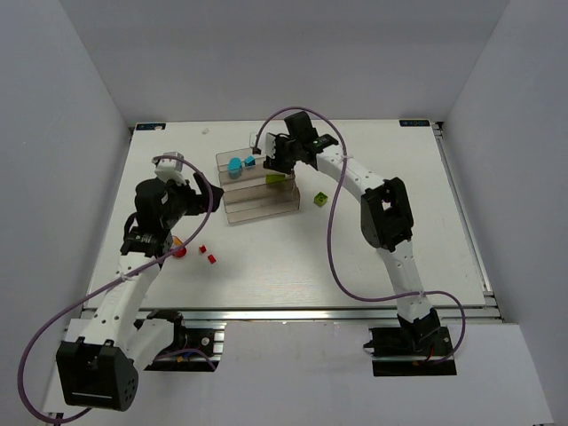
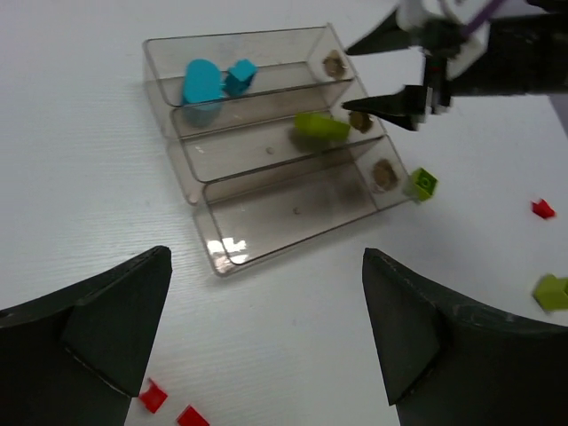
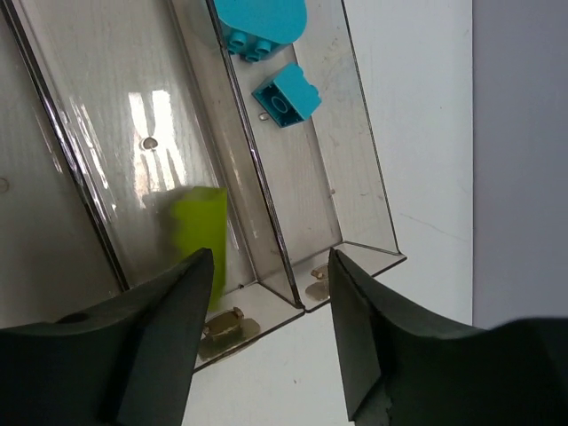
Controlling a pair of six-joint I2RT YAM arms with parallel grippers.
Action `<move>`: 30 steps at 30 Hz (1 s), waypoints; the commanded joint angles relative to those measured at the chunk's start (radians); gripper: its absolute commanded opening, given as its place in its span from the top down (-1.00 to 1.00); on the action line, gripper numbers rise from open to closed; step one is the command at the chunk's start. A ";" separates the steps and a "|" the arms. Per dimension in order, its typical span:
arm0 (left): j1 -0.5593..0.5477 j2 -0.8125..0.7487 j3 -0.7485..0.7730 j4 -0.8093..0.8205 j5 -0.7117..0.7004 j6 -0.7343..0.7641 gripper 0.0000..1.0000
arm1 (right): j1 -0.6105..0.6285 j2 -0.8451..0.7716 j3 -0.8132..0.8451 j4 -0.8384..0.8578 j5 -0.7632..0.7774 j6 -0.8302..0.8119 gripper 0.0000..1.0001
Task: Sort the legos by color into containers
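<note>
The clear three-trough rack (image 1: 262,209) stands mid-table. Its far trough holds a rounded cyan brick (image 1: 234,165) and a square cyan brick (image 1: 250,161). Its middle trough holds a lime-green brick (image 1: 276,179), which looks blurred in the right wrist view (image 3: 200,229). The near trough looks empty. My right gripper (image 1: 266,156) is open and empty over the rack's right end (image 3: 271,259). My left gripper (image 1: 213,193) is open and empty, left of the rack (image 2: 264,266). A green square brick (image 1: 319,200) lies right of the rack. Small red bricks (image 1: 208,254) lie on the table near the left arm.
Another red piece (image 1: 180,251) sits under the left arm. The left wrist view shows a red brick (image 2: 542,209) and a green brick (image 2: 552,291) at its right edge. Grey walls enclose the table on three sides.
</note>
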 commanded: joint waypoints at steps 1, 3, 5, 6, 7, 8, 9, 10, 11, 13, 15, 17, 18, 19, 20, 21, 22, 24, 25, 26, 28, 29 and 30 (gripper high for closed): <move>-0.002 -0.031 -0.028 0.107 0.221 0.014 -0.95 | 0.004 -0.024 0.001 0.048 -0.021 0.035 -0.23; -0.002 -0.022 -0.031 0.120 0.293 0.005 -0.94 | 0.006 -0.041 -0.013 0.051 -0.040 0.040 -0.28; -0.002 -0.014 -0.045 0.175 0.330 -0.021 -0.89 | 0.004 -0.059 -0.027 0.052 -0.043 0.060 -0.26; -0.002 -0.002 -0.052 0.219 0.371 -0.037 -0.76 | 0.004 -0.067 -0.025 0.054 -0.045 0.083 -0.24; -0.011 0.009 -0.057 0.253 0.404 -0.076 -0.67 | -0.003 -0.094 -0.025 0.057 -0.051 0.107 -0.17; -0.011 0.024 -0.057 0.277 0.428 -0.096 -0.55 | -0.012 -0.111 -0.032 0.069 -0.029 0.221 -0.11; -0.011 0.077 -0.034 0.316 0.459 -0.116 -0.37 | -0.017 -0.139 -0.042 0.130 -0.003 0.314 0.06; -0.034 0.114 -0.020 0.340 0.532 -0.148 0.08 | -0.050 -0.200 -0.092 0.170 0.041 0.418 0.89; -0.047 0.154 0.004 0.336 0.551 -0.155 0.34 | -0.063 -0.243 -0.132 0.210 0.154 0.650 1.00; -0.084 0.274 0.104 0.311 0.583 -0.140 0.80 | -0.097 -0.359 -0.217 0.241 0.183 0.811 1.00; -0.160 0.344 0.180 0.235 0.568 -0.103 0.88 | -0.201 -0.435 -0.353 0.237 0.094 1.000 1.00; -0.246 0.455 0.314 0.099 0.507 -0.028 0.85 | -0.303 -0.530 -0.463 0.195 -0.003 1.090 1.00; -0.274 0.498 0.369 0.046 0.479 0.003 0.79 | -0.328 -0.576 -0.499 0.178 -0.053 1.124 1.00; -0.300 0.539 0.470 -0.003 0.456 0.056 0.67 | -0.379 -0.602 -0.530 0.160 -0.096 1.132 0.89; -0.324 0.623 0.516 -0.076 0.404 0.077 0.33 | -0.402 -0.626 -0.560 0.125 -0.154 1.134 0.63; -0.372 0.663 0.558 -0.110 0.375 0.098 0.12 | -0.460 -0.681 -0.629 0.119 -0.198 1.103 0.28; -0.393 0.703 0.646 -0.147 0.346 0.136 -0.08 | -0.474 -0.712 -0.668 0.114 -0.257 1.086 -0.33; -0.456 0.817 0.725 -0.224 0.284 0.169 -0.39 | -0.538 -0.815 -0.775 0.106 -0.293 1.052 -0.69; -0.476 0.855 0.760 -0.241 0.257 0.201 -0.44 | -0.552 -0.850 -0.806 0.106 -0.311 1.014 -0.78; -0.496 0.893 0.835 -0.279 0.223 0.210 -0.46 | -0.566 -0.886 -0.835 0.106 -0.359 0.994 -0.78; -0.548 1.007 0.920 -0.330 0.114 0.238 -0.48 | -0.634 -0.973 -0.903 0.102 -0.399 0.980 -0.78; -0.567 1.051 1.014 -0.383 0.067 0.250 -0.49 | -0.658 -0.998 -0.914 0.089 -0.431 0.980 -0.78; -0.583 1.126 1.061 -0.405 -0.006 0.264 -0.50 | -0.672 -1.040 -0.926 0.067 -0.451 0.951 -0.78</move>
